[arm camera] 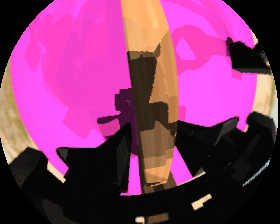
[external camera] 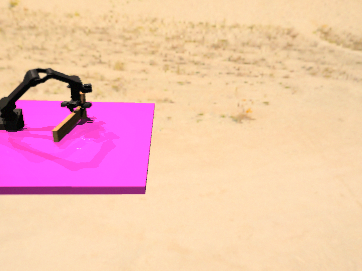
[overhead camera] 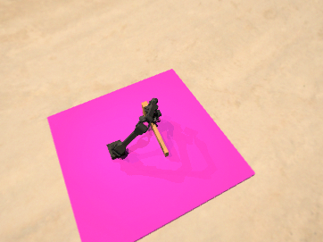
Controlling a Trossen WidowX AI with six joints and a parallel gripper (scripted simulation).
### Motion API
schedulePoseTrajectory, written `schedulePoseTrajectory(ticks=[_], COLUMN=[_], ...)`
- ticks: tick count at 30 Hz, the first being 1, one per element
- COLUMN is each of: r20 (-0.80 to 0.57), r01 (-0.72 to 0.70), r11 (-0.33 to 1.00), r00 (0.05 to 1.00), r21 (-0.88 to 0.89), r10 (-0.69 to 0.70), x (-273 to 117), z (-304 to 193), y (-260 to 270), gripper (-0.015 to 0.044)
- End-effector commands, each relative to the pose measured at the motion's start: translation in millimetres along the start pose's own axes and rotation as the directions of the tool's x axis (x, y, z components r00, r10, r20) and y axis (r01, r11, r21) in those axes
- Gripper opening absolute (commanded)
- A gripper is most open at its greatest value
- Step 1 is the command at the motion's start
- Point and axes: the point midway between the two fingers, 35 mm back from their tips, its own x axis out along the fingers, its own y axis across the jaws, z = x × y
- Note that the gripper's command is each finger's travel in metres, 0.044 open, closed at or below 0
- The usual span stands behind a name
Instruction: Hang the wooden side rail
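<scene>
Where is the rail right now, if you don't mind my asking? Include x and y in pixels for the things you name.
The rail [overhead camera: 160,140] [external camera: 67,126] [arm camera: 149,30] slants across the pink table [overhead camera: 98,193] [external camera: 115,156] [arm camera: 100,55]; in the wrist view it runs between the open gripper's [overhead camera: 156,119] [external camera: 76,106] [arm camera: 154,131] fingers.

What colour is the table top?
Bright pink; the top view shows it best.
</scene>
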Motion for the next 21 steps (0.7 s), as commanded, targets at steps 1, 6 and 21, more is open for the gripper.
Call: schedulePoseTrajectory(ticks=[1,6,21], r20=[-0.001,-0.009,-0.008], r01=[-0.001,-0.004,-0.003], r11=[1.000,1.000,1.000], r00=[1.000,1.000,1.000], r21=[0.000,-0.001,-0.001], r10=[0.001,0.004,0.003], x=[-3,-39,-40], z=[0,0,30], y=[0,0,2], gripper=[0.0341,0.0440,0.0440])
